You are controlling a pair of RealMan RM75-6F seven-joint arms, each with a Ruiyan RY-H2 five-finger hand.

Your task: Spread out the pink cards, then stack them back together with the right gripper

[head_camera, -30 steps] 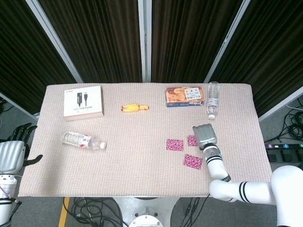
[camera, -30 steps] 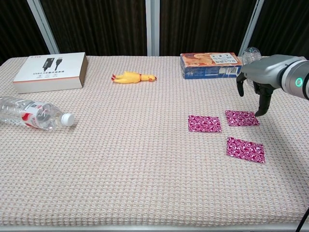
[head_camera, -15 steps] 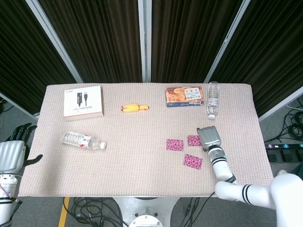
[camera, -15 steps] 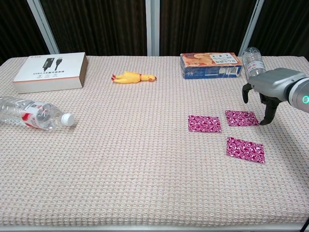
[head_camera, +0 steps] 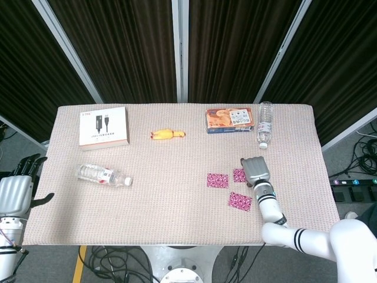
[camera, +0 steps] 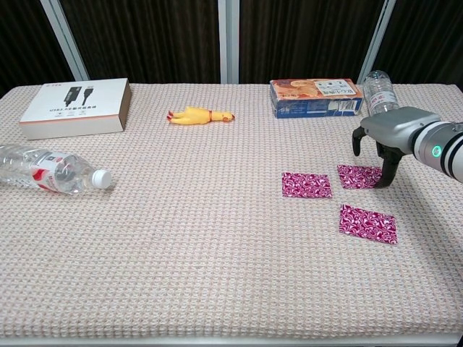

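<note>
Hardly any writing can be read in either view. The white box at the far left of the counter carries a printed picture of a cable, a small red mark at one corner and a line of grey print beneath, all too small to make out. The orange carton at the far side has a white panel of dense print and blue side lettering, also unreadable. The lying bottle on the left wears a red and white label whose characters are blurred. The lying bottle on the right shows a pale label, its text illegible. The pink cards bear only a swirling pattern.
</note>
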